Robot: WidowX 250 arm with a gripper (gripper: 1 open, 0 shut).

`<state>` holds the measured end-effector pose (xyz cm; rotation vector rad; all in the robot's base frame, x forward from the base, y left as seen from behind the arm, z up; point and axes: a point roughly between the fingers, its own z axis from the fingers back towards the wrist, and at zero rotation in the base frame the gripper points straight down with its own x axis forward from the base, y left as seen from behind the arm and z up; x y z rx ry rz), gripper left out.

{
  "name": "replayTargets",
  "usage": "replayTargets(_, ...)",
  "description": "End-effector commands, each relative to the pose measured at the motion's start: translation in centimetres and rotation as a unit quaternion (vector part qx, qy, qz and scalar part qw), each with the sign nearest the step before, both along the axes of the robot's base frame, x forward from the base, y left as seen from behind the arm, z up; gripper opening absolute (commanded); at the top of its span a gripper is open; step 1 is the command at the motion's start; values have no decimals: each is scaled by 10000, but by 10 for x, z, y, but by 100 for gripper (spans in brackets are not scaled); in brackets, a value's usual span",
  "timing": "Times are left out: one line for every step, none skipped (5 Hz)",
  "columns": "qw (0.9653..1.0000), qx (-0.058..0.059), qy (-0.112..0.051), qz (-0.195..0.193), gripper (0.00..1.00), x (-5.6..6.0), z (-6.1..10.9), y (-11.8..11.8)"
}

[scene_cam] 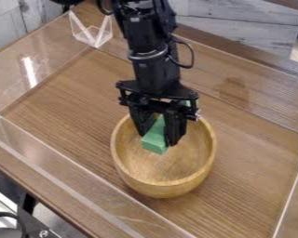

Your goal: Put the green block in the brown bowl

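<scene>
Nearest the camera sits the brown bowl [166,156], its thick front rim closest to us and its hollow open and waiting. Just above that hollow, well inside the rim, hangs the green block [155,139], stood on end and pinched between the dark fingers of the gripper [159,136], which is clamped tight on the block's upper part. The block's lower end looks close to the bowl's floor, though whether it touches I can't tell from here.

So the step in hand is the release, and it looks simple: the block is already over the middle of the bowl, so the fingers should just part enough to let it drop, without any sideways nudge that could tip it against the wall. Then a straight lift, keeping the fingertips clear of the rim on the far side of the bowl.

Behind and above the bowl, the black arm [144,37] rises steeply, wrist pointing almost straight down, cables trailing beside it, over the wooden table [238,102].
</scene>
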<state>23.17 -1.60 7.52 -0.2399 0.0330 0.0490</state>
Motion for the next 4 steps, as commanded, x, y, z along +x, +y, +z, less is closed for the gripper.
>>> replayTargets(9996, -11, -294, 31, 0, 14, 12, 4)
replayTargets(9996, -28, -297, 32, 0, 14, 12, 4)
replayTargets(9995, -44, -298, 33, 0, 15, 11, 5)
replayTargets(9995, -61, -300, 32, 0, 16, 11, 5)
